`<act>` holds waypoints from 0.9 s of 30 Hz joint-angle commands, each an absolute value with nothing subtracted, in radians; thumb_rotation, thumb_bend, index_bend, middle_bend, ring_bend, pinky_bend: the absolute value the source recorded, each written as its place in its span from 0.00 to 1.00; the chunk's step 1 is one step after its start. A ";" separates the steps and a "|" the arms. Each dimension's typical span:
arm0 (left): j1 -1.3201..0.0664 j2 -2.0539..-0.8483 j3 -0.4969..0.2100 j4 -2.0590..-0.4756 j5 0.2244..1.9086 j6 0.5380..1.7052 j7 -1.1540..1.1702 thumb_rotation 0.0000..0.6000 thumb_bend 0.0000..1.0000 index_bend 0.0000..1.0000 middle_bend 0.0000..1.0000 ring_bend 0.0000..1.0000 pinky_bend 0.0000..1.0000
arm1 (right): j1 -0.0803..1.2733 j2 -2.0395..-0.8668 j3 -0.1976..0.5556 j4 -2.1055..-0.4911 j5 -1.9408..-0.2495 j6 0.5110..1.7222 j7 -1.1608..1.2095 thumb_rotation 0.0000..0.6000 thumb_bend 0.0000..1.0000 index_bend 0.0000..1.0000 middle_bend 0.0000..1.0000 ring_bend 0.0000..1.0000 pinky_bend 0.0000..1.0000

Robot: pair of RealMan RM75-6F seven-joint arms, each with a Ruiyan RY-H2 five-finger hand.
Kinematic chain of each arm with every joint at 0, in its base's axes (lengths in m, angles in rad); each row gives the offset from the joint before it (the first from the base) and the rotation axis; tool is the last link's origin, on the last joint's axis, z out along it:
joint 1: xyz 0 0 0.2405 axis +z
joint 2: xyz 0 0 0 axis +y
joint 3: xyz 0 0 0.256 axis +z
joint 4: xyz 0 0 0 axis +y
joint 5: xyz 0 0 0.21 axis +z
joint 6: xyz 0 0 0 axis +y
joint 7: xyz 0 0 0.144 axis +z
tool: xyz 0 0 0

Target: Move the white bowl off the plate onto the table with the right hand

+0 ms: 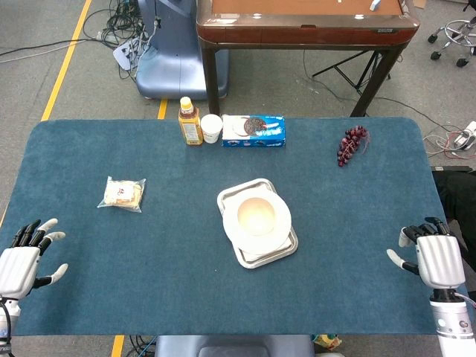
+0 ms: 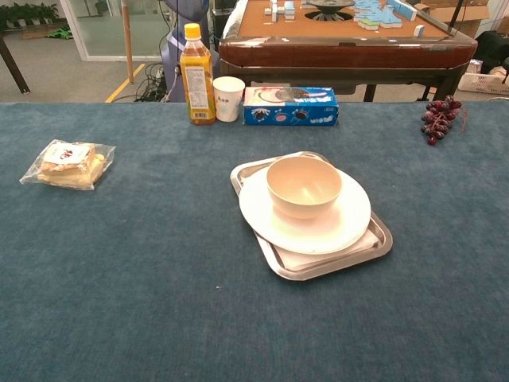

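Your right hand (image 1: 433, 258) sits empty at the tabletop's (image 1: 349, 223) near edge with its fingers apart, so nothing has been picked up yet. The white bowl (image 1: 256, 216) is well off toward its inner side and a little ahead of it, upright on the plate (image 1: 280, 226), which in turn rests in a metal tray (image 1: 260, 259). That stack lifts the bowl's rim above the cloth, so my guess is you'll want to come in from the bowl's side nearest your hand and close around the rim or wall, then lift clear of the plate before setting it down. The open cloth between your hand and the tray looks like the natural landing spot. Your left hand (image 1: 26, 256) is likewise empty and spread, well away on the far side of the tray from your right, out of the way.
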State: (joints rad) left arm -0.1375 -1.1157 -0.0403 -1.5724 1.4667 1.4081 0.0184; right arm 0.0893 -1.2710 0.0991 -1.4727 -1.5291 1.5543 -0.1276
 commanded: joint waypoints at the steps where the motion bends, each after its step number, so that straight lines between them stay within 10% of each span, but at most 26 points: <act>1: -0.130 -1.111 -0.044 -1.572 1.459 1.419 0.004 1.00 0.23 0.29 0.14 0.01 0.07 | 0.095 -1.289 0.101 -1.452 -1.546 1.567 -0.099 1.00 0.31 0.67 0.64 0.50 0.49; 11: -0.115 -1.105 -0.046 -1.568 1.445 1.433 -0.013 1.00 0.23 0.29 0.14 0.02 0.10 | 0.117 -1.271 0.086 -1.442 -1.548 1.511 -0.044 1.00 0.24 0.68 0.54 0.47 0.41; 27: -0.116 -1.110 -0.045 -1.566 1.449 1.429 -0.004 1.00 0.23 0.29 0.14 0.02 0.12 | 0.270 -1.192 0.114 -1.529 -1.529 1.285 -0.205 1.00 0.16 0.55 0.20 0.15 0.23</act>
